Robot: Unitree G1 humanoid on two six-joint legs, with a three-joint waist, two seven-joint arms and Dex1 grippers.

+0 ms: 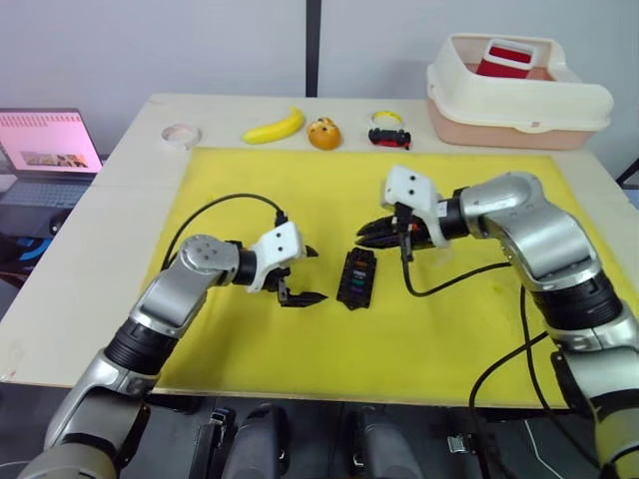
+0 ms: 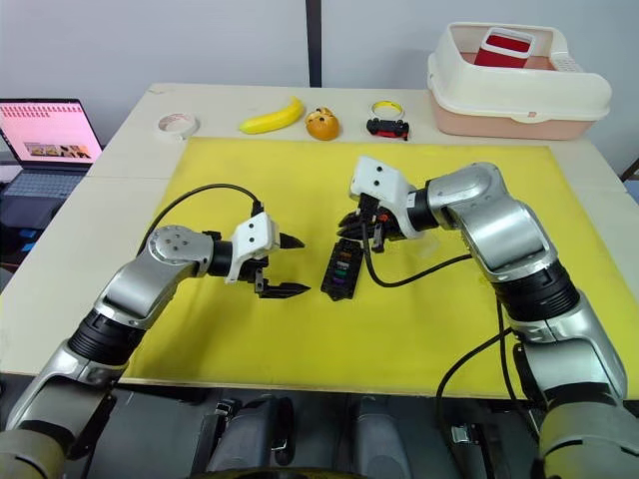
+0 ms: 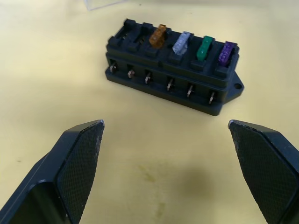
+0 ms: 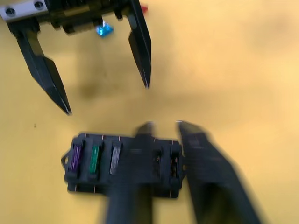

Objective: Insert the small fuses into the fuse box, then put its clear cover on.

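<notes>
Fuse box (image 4: 122, 163) partly hidden behind blurred right claw (image 4: 163, 128), amber fuse (image 3: 158, 36) covered.

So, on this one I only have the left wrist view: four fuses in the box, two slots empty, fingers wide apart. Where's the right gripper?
Observer: The right gripper is over the fuse box, at the end with the empty slots.
Operator: Any loose fuses left?
Observer: Yes. A teal fuse and a red fuse lie on the yellow mat, on the far side of the left gripper from the box.
Operator: Anything else on the table?
Observer: A banana lies along the back edge, off the mat.
</notes>
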